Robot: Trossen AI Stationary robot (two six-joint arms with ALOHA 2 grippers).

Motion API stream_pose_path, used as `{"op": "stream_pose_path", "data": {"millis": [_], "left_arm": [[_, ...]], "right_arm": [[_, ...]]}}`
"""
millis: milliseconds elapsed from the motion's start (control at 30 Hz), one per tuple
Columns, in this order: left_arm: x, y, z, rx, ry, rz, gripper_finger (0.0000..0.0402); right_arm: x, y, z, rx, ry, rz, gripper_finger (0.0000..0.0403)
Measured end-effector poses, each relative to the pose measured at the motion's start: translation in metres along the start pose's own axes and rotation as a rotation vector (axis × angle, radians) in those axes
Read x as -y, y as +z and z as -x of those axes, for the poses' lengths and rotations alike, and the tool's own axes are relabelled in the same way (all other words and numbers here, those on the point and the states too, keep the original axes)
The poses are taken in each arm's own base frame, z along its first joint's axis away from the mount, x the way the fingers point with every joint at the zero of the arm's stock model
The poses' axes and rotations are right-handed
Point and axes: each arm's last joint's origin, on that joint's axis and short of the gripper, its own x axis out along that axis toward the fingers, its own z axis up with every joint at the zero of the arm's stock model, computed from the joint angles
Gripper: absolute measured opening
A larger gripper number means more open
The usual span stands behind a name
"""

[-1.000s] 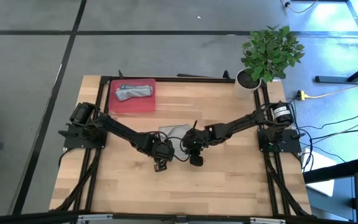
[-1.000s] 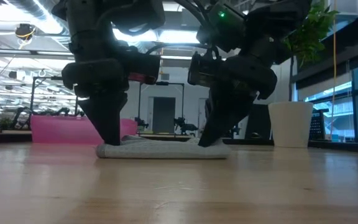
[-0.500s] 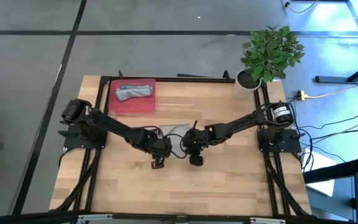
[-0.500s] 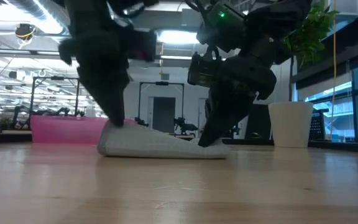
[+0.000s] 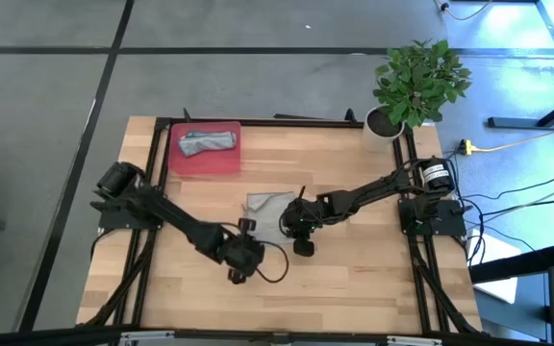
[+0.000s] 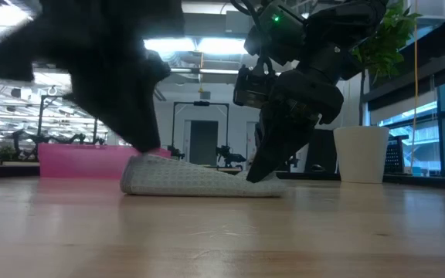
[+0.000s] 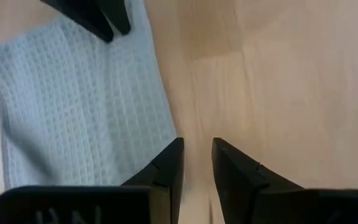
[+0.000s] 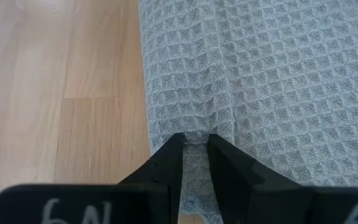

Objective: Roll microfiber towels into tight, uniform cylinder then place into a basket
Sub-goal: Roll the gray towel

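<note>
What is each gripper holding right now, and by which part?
The right gripper holds nothing; its fingers stand slightly apart at the towel on the table. The left gripper holds nothing; its fingers stand slightly apart over bare wood beside the towel.

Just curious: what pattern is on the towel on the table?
A small waffle grid, pale grey-blue, on the towel; clearest in the right wrist view.

Even, bright overhead light falls on the surface [image 5: 354, 259], with only soft shadows close under the 2 arms. In the low view, ceiling strip lights glare behind the arms, which read as dark silhouettes; the left arm [image 6: 107, 69] is smeared by motion blur. Near the pale towel [image 6: 199, 181], the foreground wood is out of focus.
</note>
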Motion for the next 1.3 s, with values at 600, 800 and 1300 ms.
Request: {"op": "stream_pose_path", "data": {"millis": [600,800,1300], "left_arm": [[-0.002,-0.014,-0.047,-0.146,0.108,0.068,0.0073],[-0.004,-0.018,-0.056,-0.201,0.077,0.114,0.0056],[-0.004,-0.019,-0.057,-0.214,0.065,0.124,0.0001]], "right_arm": [[0.000,0.000,0.000,-0.001,0.001,-0.004,0.0081],[0.000,0.000,0.000,-0.002,0.002,-0.003,0.0081],[-0.017,0.012,0.026,0.040,0.011,0.108,0.0081]]}}
